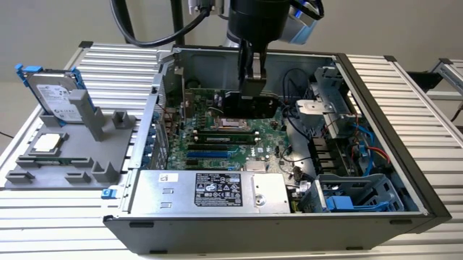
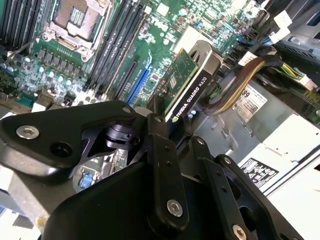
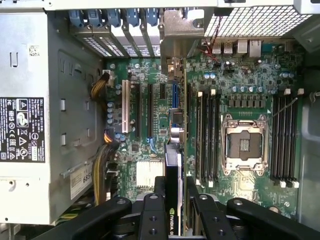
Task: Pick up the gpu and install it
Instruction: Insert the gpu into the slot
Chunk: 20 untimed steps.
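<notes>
A: Black two-finger gripper [image 3: 175, 200] — state?
B: Clamped on the thin green-and-black gpu card [image 2: 184, 89], edge-on between the fingers [image 2: 161, 150], hanging over the green motherboard [image 3: 240, 90] inside the open grey computer case [image 1: 376, 86].
A: Writing?
B: White lettering along the card's black edge; printed white labels on the silver power supply box [image 1: 210, 189].
</notes>
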Motion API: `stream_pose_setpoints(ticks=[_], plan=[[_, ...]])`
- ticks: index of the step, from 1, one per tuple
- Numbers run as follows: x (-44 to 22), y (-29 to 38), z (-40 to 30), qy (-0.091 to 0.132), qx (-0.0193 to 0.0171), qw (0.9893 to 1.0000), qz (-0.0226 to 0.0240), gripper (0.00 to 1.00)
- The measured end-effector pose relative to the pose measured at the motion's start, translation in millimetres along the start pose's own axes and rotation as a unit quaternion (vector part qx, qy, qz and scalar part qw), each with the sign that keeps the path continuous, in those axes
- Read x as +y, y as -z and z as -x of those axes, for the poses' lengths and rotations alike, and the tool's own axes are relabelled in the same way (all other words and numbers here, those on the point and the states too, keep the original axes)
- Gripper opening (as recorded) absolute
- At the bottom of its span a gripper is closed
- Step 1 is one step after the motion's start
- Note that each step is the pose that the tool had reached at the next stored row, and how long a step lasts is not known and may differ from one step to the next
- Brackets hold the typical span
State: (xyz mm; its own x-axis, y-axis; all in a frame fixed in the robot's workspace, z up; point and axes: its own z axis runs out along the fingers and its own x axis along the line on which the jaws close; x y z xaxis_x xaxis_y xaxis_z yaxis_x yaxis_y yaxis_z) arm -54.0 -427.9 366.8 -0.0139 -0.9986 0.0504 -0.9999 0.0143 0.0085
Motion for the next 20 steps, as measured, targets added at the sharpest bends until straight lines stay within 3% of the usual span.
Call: stream_pose_setpoints(ticks=[20], plan=[[0.0, -9.0, 0.4, 0.0, -0.0001, 1.0, 0.0, 0.0]])
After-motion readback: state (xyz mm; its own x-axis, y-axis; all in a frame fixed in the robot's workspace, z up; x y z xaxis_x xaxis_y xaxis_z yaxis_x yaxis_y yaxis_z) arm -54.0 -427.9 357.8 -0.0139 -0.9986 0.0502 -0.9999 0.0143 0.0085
